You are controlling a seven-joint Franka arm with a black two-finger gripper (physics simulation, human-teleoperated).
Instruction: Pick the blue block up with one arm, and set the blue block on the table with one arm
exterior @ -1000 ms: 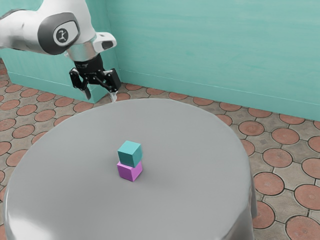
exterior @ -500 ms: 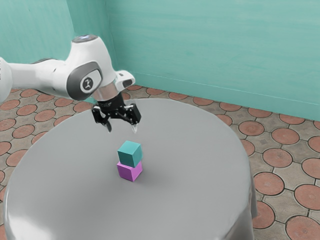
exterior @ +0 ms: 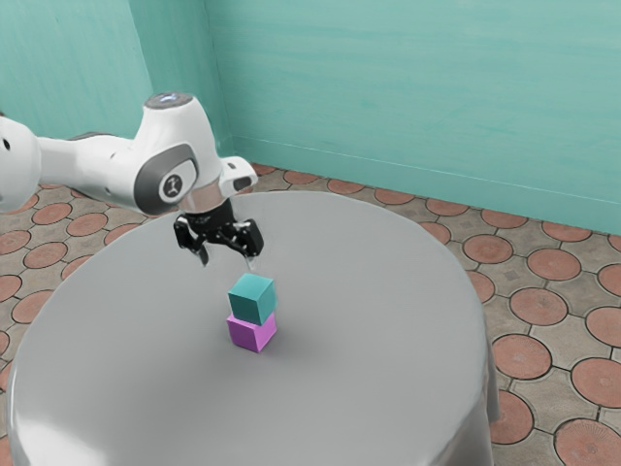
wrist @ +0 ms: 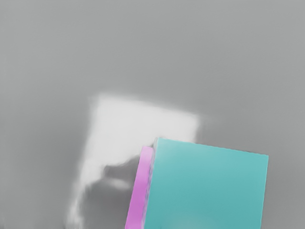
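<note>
Claw (exterior: 227, 262) stands wide, its two fingertips spread with nothing between them, over the worktop (exterior: 374, 301) and apart from the blue block (exterior: 252, 299). That block, teal in tone, sits on top of the pink block (exterior: 251, 333), which rests on the worktop. The lower block shows along one side of the upper one in the wrist view, a narrow strip beside a broad, four-sided top face. Around the pair the grey surface spreads on every side, giving wide room before the curved rim; at the exterior view's right the rim falls away into a draped edge.

Both blocks are plain cubes with crisp corners and flat, even colour. The claw's body is black and angular, its fingertips slim and pale, joined to a smooth white arm (exterior: 92, 170) with dark grey rings. The worktop is round, covered in smooth grey with a soft sheen, and the wrist view shows a pale reflected patch (wrist: 138, 119) near the blocks. Beyond lie a floor (exterior: 553, 262) of round reddish tiles set in grey-beige stone and a turquoise wall (exterior: 408, 97) with faint streaks
</note>
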